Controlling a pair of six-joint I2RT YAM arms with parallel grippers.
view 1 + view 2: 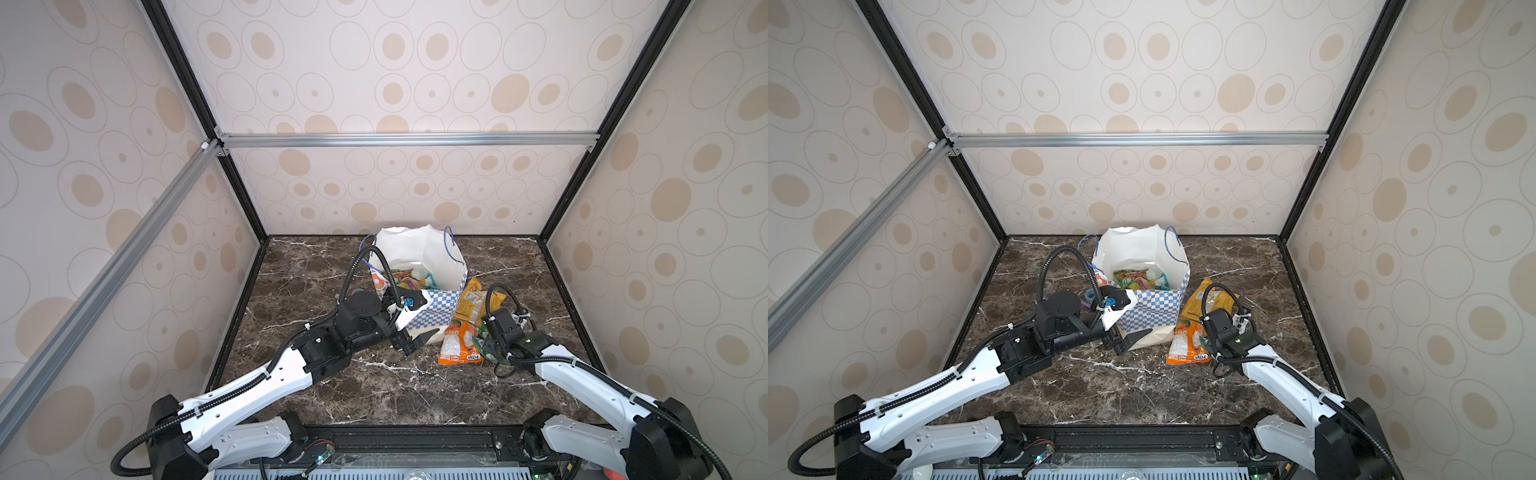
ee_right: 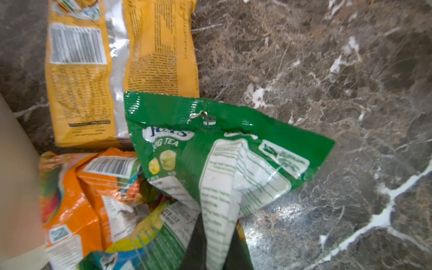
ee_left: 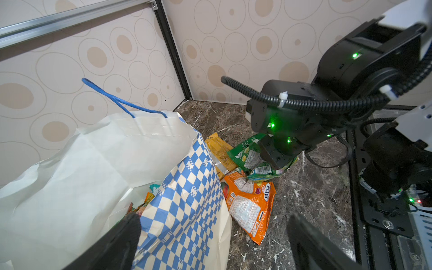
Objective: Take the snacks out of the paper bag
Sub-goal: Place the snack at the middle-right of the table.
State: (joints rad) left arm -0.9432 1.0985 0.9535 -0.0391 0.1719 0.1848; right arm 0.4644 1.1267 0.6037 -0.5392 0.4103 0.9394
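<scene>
Right tool [image 2: 211,243]: closed narrow on the crumpled end of the green packet [image 2: 210,145], which is spread out ahead of the fingers. The yellow-orange packet [image 2: 79,77] and orange packet [image 2: 77,198] are laid on the tabletop [image 2: 327,70] just beside it.

Left tool [image 3: 214,219]: jaws spread wide, with the checkered wall of the paper bag [image 3: 70,175] lying between them. Contact is possibly made but not resolved.

Further packets [image 1: 1136,278] are seen inside the bag.
</scene>
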